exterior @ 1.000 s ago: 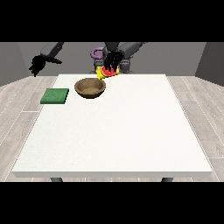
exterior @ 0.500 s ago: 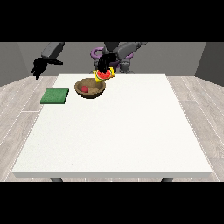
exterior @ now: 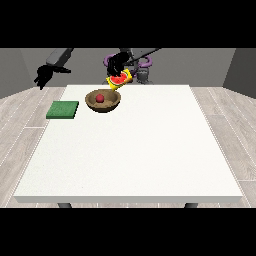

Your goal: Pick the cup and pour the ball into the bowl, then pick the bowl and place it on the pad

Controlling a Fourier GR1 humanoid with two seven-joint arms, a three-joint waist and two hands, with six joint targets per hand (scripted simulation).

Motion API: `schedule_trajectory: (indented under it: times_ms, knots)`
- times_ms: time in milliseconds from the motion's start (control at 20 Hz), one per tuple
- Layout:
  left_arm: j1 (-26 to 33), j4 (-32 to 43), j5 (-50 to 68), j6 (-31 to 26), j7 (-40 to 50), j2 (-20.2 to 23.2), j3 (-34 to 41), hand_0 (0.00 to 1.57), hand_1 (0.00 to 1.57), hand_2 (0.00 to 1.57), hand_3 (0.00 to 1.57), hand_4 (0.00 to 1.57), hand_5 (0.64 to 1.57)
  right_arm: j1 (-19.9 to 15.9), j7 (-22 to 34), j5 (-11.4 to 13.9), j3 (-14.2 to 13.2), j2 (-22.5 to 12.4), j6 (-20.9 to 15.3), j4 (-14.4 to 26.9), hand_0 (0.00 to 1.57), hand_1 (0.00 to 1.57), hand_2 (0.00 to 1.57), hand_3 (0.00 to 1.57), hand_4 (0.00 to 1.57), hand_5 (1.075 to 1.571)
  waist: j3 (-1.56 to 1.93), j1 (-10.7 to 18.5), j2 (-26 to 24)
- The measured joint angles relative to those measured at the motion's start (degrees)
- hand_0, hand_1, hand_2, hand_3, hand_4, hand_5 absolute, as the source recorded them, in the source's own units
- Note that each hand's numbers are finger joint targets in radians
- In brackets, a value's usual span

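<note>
Upper centre, one hand [exterior: 116, 63] grips one tilted cup [exterior: 120, 80]; one ball [exterior: 100, 98] in one bowl [exterior: 103, 105]; upper-left hand [exterior: 42, 77]: fingers unclear; one pad [exterior: 63, 109].

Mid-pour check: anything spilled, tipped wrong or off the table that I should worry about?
Nothing stands out. The cup is tilted over in the hand at the view's upper centre, as pouring needs. The red ball lies inside the bowl, which sits upright beside the green pad.

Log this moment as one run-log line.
stage: pour done | ball: in bowl | cup: tilted, held | pad: bare
</note>
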Motion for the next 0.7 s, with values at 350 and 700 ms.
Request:
schedule_trajectory:
  times_ms: [350,700]
  knots:
    - [-1.2,-3.5,-3.8,-5.6,-1.8,-0.3,1.4,1.52,1.52,1.57,1.57,1.2,1.462,-0.3,-0.3,-0.3,-0.1,-0.3,0.2,1.1,0.0,0.0,0.0,0.0,0.43,1.555,-0.02,0.5,0.4]
    - [4.1,-9.3,4.3,2.8,-3.4,2.5,12.7,0.41,0.41,1.57,1.57,1.0,1.565,1.7,1.2,-1.6,-0.7,0.7,0.5,1.6,0.0,0.0,0.0,0.0,0.46,1.556,-0.18,3.7,0.1]
